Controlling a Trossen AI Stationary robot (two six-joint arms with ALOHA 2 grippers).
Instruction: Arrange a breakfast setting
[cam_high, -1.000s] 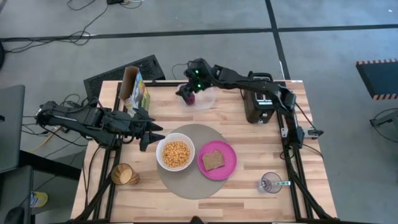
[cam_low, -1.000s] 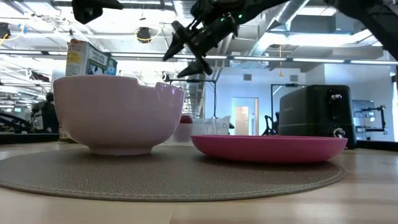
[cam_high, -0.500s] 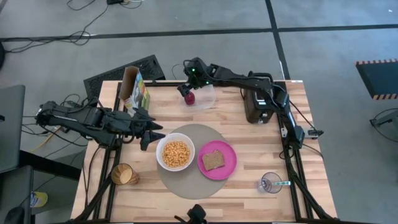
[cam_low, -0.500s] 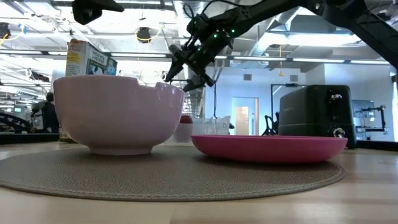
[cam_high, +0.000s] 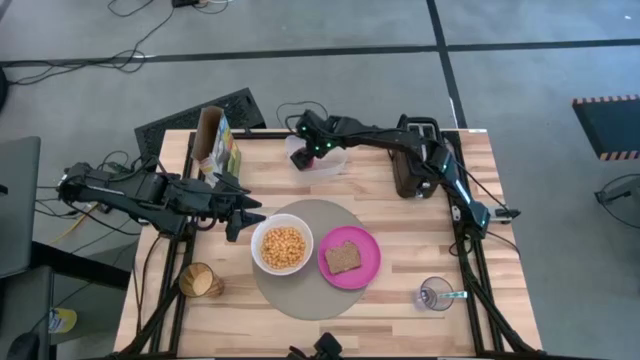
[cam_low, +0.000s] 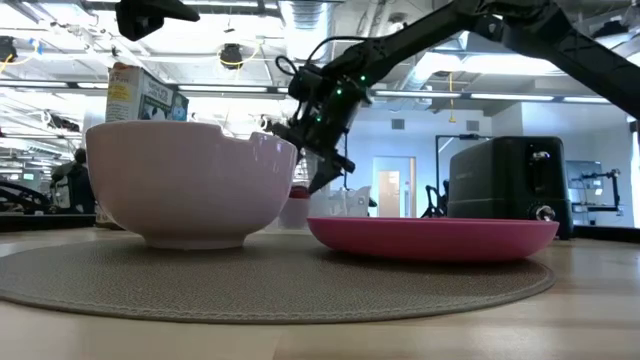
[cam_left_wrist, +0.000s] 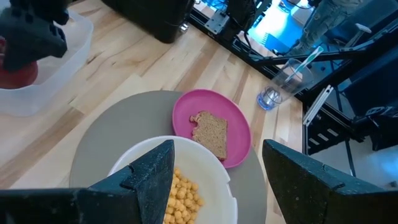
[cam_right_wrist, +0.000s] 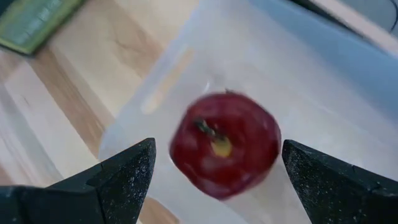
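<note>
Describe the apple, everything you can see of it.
The small red apple is round, glossy and deep red, with a short stem in a yellowish dimple facing the right wrist camera. It sits inside the clear plastic tub at the table's far edge, left of the black toaster. The right gripper is open right above it, one finger on either side, not gripping. In the high view the arm hides it.

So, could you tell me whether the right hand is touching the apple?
Apart. The right wrist view shows the open right hand with gaps between both fingers and the apple.
</note>
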